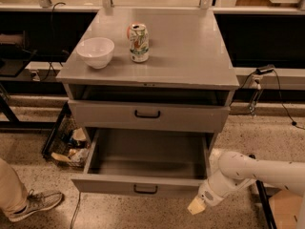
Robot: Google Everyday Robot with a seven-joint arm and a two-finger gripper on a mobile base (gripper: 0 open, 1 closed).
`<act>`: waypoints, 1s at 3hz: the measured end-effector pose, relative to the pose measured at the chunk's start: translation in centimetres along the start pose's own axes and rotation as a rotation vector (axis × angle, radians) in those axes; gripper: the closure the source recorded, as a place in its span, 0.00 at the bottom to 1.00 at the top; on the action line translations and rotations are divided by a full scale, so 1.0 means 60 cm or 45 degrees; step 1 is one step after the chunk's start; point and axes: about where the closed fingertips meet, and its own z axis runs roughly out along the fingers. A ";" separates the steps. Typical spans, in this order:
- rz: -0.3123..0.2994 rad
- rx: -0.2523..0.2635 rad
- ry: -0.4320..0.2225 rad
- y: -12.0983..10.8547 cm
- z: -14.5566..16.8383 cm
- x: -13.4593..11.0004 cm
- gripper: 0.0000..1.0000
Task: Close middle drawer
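The grey cabinet (190, 56) stands in the middle of the camera view. Its middle drawer (109, 185) is pulled far out, with an empty deep tray, a low flat front and a small black bar handle (145, 190). The taller-fronted top drawer (190, 118) above it is slightly out. The lowest drawer is hidden under the open one. My gripper (196, 205), with a cream tip on a white arm (248, 168), points down and left. It hangs just off the open drawer's front right corner, close to it and near the floor.
A white bowl (95, 52) and a drink can (138, 43) stand on the cabinet top. A person's leg and shoe (33, 203) are at the lower left. A wire basket with clutter (66, 144) sits left of the cabinet. Cables and a black frame (262, 202) are on the right.
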 end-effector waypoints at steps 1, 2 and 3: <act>-0.003 0.009 -0.011 -0.003 0.003 -0.002 1.00; -0.012 0.038 -0.048 -0.013 0.013 -0.008 1.00; -0.074 0.108 -0.189 -0.064 0.011 -0.039 1.00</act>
